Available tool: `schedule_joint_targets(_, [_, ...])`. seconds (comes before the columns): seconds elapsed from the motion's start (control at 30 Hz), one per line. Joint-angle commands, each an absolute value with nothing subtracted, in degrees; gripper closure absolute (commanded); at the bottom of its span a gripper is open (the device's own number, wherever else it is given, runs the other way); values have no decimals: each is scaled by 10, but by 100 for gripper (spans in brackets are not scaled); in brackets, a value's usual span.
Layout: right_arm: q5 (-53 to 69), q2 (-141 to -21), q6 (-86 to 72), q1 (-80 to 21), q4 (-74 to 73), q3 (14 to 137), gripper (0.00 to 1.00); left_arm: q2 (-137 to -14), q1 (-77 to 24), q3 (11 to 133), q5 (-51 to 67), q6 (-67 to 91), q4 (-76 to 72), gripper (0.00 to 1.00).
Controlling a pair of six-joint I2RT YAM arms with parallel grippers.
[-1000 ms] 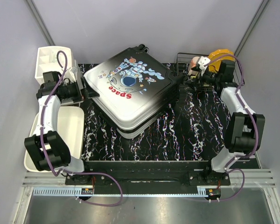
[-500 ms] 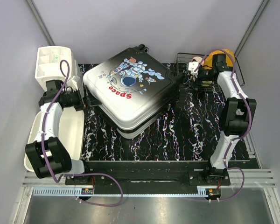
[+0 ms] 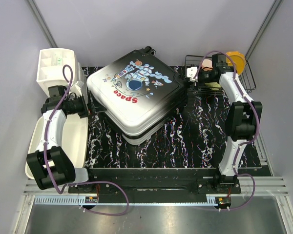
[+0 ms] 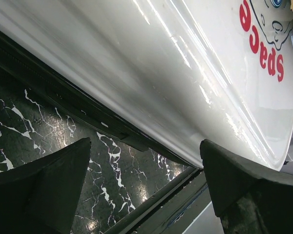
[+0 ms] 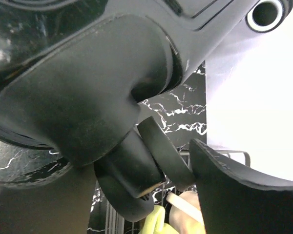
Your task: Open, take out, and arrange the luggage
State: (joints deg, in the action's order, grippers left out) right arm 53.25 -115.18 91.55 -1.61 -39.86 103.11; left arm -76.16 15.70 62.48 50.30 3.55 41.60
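Observation:
The luggage (image 3: 136, 97) lies closed and flat on the black marbled mat, astronaut print and red "Space" facing up. My left gripper (image 3: 91, 105) is at its left edge. In the left wrist view it (image 4: 146, 190) is open and empty, with the white shell (image 4: 161, 58) and its dark seam just above the fingers. My right gripper (image 3: 189, 82) is at the luggage's right rear corner. In the right wrist view it (image 5: 146, 161) is open, with a black wheel (image 5: 132, 170) between the fingers. Whether they touch the wheel I cannot tell.
A white drawer unit (image 3: 56, 63) stands at the back left, and a white tub (image 3: 71, 141) lies at the left. A wire basket (image 3: 224, 78) with an orange bowl (image 3: 236, 59) and small items stands at the back right, just behind my right gripper.
My right arm has swung left from over the basket to the luggage's right rear corner. My left gripper has edged slightly down and to the front along the luggage's left side. The luggage has not moved.

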Motion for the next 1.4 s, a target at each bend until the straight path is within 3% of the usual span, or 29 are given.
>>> schedule_joint_targets(0.0, [517, -1139, 964, -36, -402, 1028, 43, -741, 159, 620, 515, 46, 389, 2])
schedule_joint_targets(0.33, [512, -1029, 946, -75, -502, 938, 100, -707, 207, 631, 507, 92, 402, 1])
schedule_joint_targets(0.8, [520, -833, 752, -134, -502, 727, 100, -750, 173, 646, 477, 83, 395, 1])
schedule_joint_targets(1.03, [476, -801, 531, -217, -449, 679, 96, -857, 117, 704, 473, 98, 322, 12])
schedule_joint_targets(1.13, [451, -805, 434, -257, -418, 674, 96, -922, 115, 763, 463, 107, 310, 25])
schedule_joint_targets(1.2, [442, -813, 373, -273, -409, 676, 89, -962, 116, 813, 463, 104, 311, 34])
schedule_joint_targets(1.27, [447, -816, 333, -287, -402, 682, 72, -983, 115, 856, 458, 100, 313, 35])
schedule_joint_targets(1.37, [480, -796, 294, -289, -386, 686, 58, -1013, 115, 901, 451, 91, 322, 35])
